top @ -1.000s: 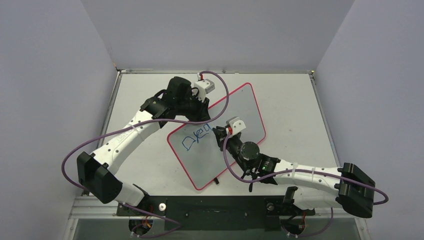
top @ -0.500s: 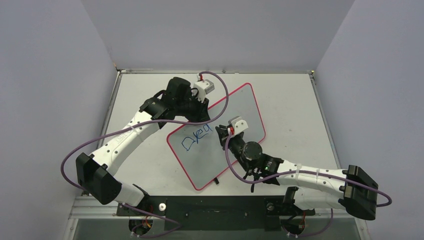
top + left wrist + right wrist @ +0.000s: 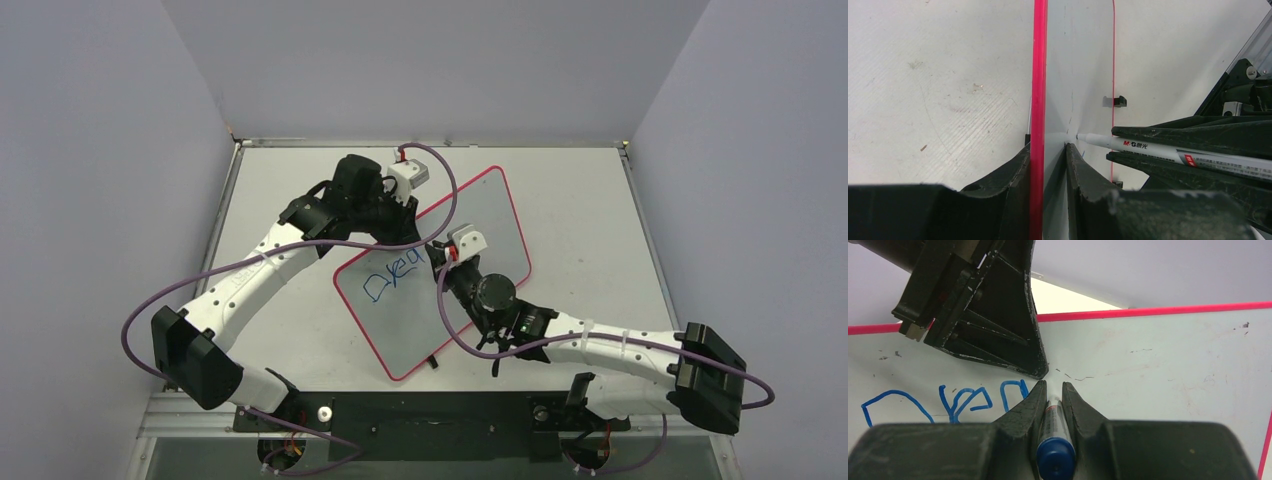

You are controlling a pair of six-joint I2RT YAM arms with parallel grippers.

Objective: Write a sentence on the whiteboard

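The whiteboard lies tilted on the table, with a red-pink rim. The sentence is one short blue line starting with a large "D" near the board's left end; it also shows in the right wrist view. My left gripper is shut on the whiteboard's far-left edge, one finger on each side of the rim. My right gripper is shut on a white marker with a blue end. The marker's tip touches the board just right of the writing, close to the left gripper's finger.
Small black clips sit on the board's near edge; one shows in the left wrist view. Grey walls close in the table on three sides. Purple cables loop over both arms.
My right gripper has moved the marker a little up the board, away from me and closer to the left gripper. The left gripper and the board have not moved.
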